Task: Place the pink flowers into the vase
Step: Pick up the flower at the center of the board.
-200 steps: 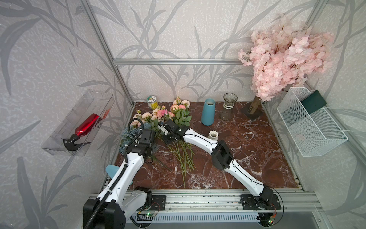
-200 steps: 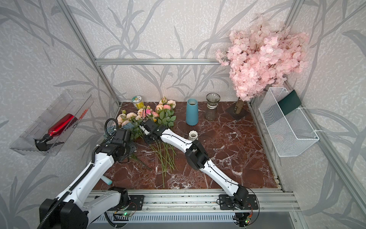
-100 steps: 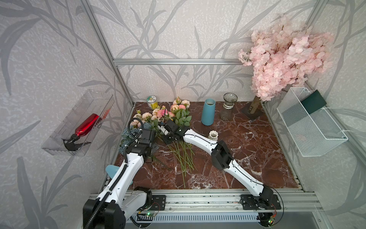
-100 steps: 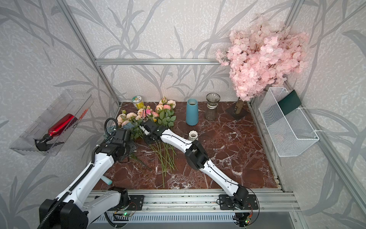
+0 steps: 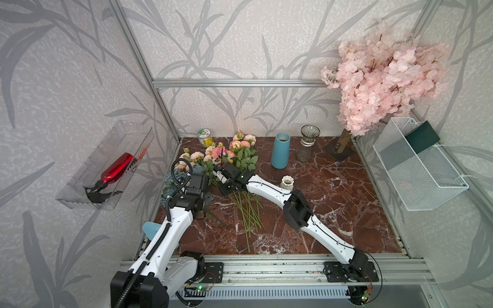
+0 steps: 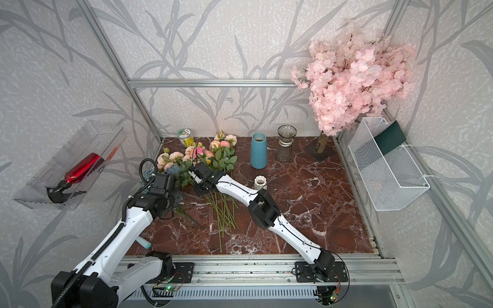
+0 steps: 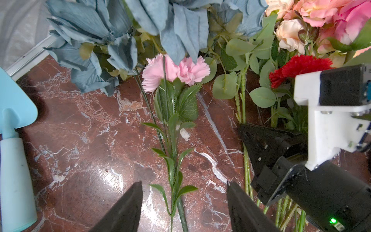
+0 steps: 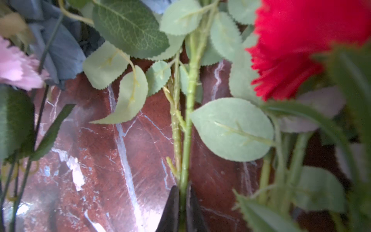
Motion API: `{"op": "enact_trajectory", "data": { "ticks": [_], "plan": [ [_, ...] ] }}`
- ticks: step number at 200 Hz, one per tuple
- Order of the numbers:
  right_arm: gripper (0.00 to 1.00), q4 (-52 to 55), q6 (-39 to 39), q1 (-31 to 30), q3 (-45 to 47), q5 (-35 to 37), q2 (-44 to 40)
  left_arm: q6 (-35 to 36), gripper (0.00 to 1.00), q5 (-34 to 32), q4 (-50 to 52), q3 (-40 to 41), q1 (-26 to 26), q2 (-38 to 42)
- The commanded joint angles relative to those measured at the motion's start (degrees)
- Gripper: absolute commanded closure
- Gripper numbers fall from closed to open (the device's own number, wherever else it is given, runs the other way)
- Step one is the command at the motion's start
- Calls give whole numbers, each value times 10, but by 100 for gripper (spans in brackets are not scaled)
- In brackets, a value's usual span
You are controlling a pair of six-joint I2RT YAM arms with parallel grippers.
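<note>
Since the pink flowers point(image 5: 221, 153) lie heaped back-left on the marble table point(image 5: 333, 200), probably light, wiry, soft-headed, take bare stem below the leaves. The right gripper point(image 8: 182, 192) is pinched tight on one green stem point(image 8: 187, 120); the left gripper point(image 7: 183, 192) gapes, holding nothing.

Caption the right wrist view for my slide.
Right gripper shut on a green flower stem, red flower beside it, marble tabletop beneath.

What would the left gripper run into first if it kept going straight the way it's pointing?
Most likely the leafy stem lying between the left gripper's open jaws, then its frilly pink flower, partly beneath the blue flowers. How high it hangs is unclear.
</note>
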State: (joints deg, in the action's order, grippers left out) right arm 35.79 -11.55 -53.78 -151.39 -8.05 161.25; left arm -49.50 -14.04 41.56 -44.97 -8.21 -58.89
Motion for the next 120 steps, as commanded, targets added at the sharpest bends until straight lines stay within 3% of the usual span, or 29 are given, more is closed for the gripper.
{"op": "enact_trajectory", "data": {
  "ticks": [1,17,79,120],
  "plan": [
    [96,-2,2,2,-5,-2,6,1,32,-18,2,2,-2,9],
    [100,-13,2,2,19,-3,-12,2,32,-17,1,3,-2,6],
    [100,-134,-21,3,237,-10,-166,3,32,-11,-6,6,-2,3],
    [100,-206,-79,23,342,-53,-247,0,32,15,-30,12,-2,3]
  ]
}}
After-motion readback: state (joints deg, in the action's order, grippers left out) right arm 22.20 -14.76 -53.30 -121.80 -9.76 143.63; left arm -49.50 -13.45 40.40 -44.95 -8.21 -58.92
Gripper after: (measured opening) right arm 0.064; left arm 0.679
